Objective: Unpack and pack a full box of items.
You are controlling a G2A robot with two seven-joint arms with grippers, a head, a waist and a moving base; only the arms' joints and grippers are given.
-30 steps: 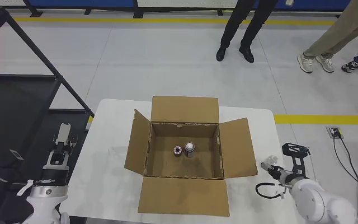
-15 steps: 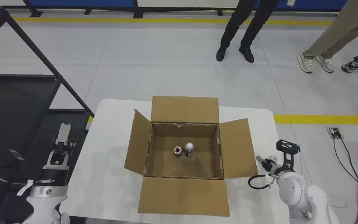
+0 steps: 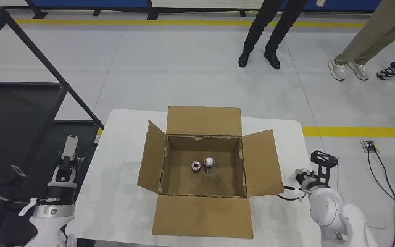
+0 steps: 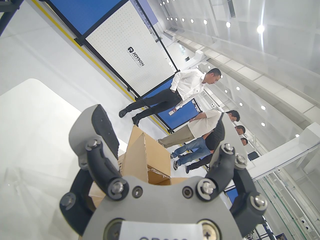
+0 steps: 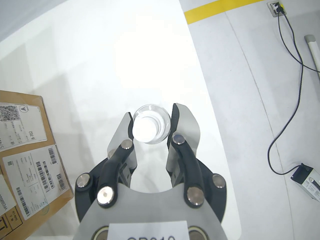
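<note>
Your right gripper point(image 5: 152, 116) is closing on the bottle point(image 5: 151, 127), which stands upright over the table point(image 5: 112, 51) at 4 o'clock of the box point(image 3: 203, 167); in the last second that arm edged toward the flap, then back out; you are likely picking the bottle up; the left gripper point(image 4: 161, 119) has stayed at 9 o'clock, jaws wide and empty; a can point(image 3: 210, 162) and a round thing point(image 3: 195, 165) are inside, so packing looks unfinished.
</note>
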